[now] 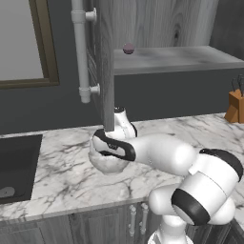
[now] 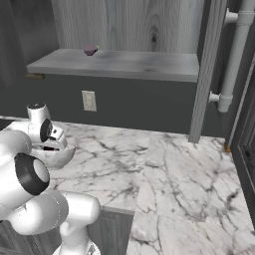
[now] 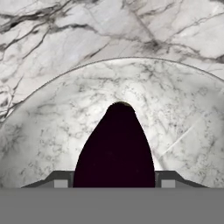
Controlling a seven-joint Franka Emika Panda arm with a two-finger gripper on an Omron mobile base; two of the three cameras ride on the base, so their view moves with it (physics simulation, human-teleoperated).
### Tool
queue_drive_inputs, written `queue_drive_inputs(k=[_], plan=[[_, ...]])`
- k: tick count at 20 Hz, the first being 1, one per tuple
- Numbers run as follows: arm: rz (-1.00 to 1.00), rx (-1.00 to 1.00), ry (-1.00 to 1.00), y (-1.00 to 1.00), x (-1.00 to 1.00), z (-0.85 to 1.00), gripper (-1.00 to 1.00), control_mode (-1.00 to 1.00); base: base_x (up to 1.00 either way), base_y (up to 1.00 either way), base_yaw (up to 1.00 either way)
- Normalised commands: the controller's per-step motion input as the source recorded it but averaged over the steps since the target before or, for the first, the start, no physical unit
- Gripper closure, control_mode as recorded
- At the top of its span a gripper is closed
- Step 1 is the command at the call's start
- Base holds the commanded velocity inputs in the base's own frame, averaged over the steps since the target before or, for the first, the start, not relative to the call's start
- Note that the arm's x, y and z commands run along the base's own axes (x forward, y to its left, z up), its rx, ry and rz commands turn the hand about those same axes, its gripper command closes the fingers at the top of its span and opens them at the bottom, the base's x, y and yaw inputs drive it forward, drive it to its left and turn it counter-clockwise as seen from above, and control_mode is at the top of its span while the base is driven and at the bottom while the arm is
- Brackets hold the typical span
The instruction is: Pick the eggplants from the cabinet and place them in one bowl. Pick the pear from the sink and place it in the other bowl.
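Observation:
In the hand view, a dark purple eggplant (image 3: 116, 151) sits between the two fingertips of my gripper (image 3: 115, 183), which is shut on it. It hangs straight over the inside of the pale speckled bowl (image 3: 183, 127). That bowl (image 1: 106, 163) stands on the marble counter under my wrist, and the right base view shows the bowl (image 2: 56, 156) too. A second eggplant (image 1: 128, 48) lies on the cabinet shelf (image 1: 181, 58), toward its left end (image 2: 90, 49). The sink (image 1: 16, 164) is at the far left; the pear and the other bowl are out of view.
The open cabinet door (image 1: 106, 62) stands edge-on just behind the bowl. A white handle (image 1: 81, 47) runs down the front of it. A knife block (image 1: 235, 106) sits at the counter's right end. A wall outlet (image 2: 89, 100) is under the shelf.

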Motion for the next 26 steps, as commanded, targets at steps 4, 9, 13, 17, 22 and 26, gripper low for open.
queue_drive_inputs(k=[4, 9, 13, 17, 22, 26], plan=[[0.00, -0.02, 0.00, 0.01, -0.01, 0.00, 1.00, -1.00, 0.00, 0.00, 0.00], [0.00, 0.00, 0.00, 0.00, -0.32, 0.00, 1.00, -1.00, 0.00, 0.00, 0.00], [0.00, 0.00, 0.00, 0.00, -0.06, -0.07, 1.00, -1.00, 0.00, 0.00, 0.00], [0.00, 0.00, 0.00, 0.00, -0.04, -0.16, 1.00, -1.00, 0.00, 0.00, 0.00], [-0.01, 0.00, 0.00, -0.08, -0.27, -0.02, -1.00, -1.00, 0.00, 0.00, 0.00], [-0.02, 0.00, 0.00, 0.00, -0.14, 0.00, -1.00, -1.00, 0.00, 0.00, 0.00]])
